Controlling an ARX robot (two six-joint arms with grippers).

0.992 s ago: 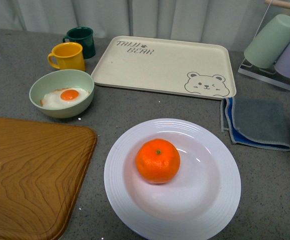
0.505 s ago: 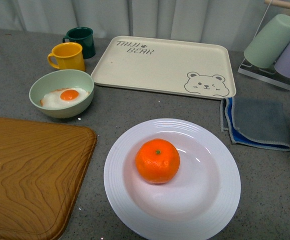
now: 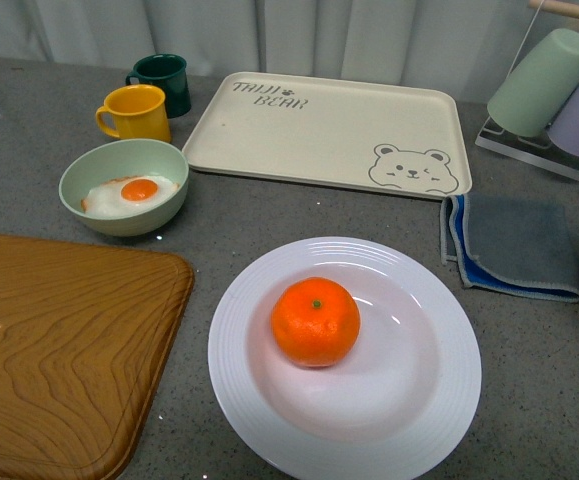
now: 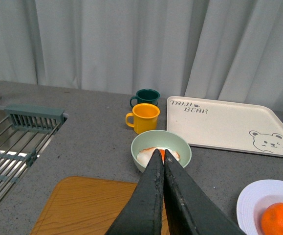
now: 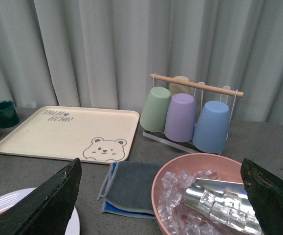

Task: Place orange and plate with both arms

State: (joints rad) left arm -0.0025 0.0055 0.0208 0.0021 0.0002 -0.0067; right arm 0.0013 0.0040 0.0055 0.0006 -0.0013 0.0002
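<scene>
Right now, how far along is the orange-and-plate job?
Just starting, apparently: the orange sits in the plate on the counter. In hand: nothing; the left tool is shut and empty, the right tool open and empty. Remaining: grasping and placing the orange and the plate.

orange (image 3: 315, 321) on plate (image 3: 424, 420) | board (image 3: 59, 350) left | tray (image 3: 309, 130) behind
</scene>
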